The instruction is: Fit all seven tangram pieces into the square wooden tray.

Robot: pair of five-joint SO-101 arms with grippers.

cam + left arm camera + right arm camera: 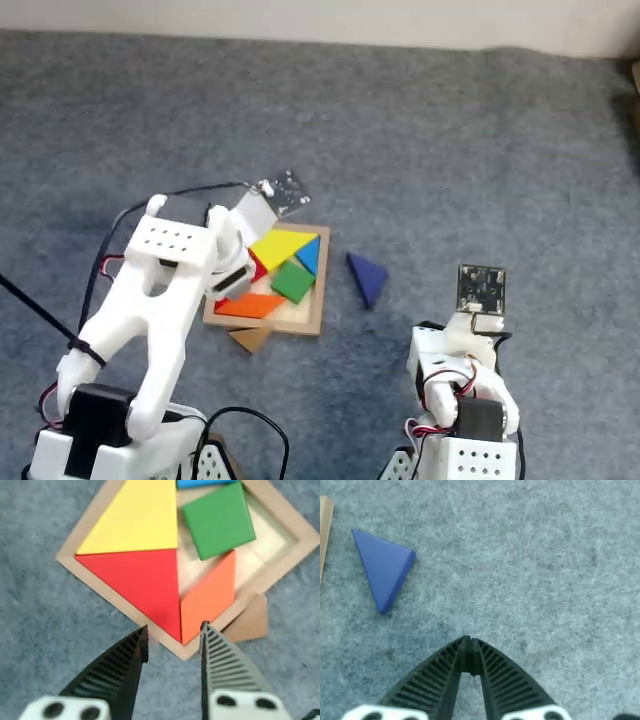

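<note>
The square wooden tray [318, 290] holds a yellow triangle [280, 245], a light blue triangle [311, 256], a green square [292, 282], a red triangle [140, 582] and an orange parallelogram [250, 305]. A brown triangle [250, 338] lies on the carpet against the tray's front edge. A dark blue triangle [367, 277] lies on the carpet to the right of the tray. My left gripper [174, 631] hangs open over the tray's corner by the red and orange pieces, holding nothing. My right gripper [468, 644] is shut and empty, near the dark blue triangle [382, 567].
Grey carpet covers the whole floor. The left arm [160, 290] hangs over the tray's left side and hides part of it. The right arm's base [460, 400] sits at the front right. A pale wall strip runs along the far edge.
</note>
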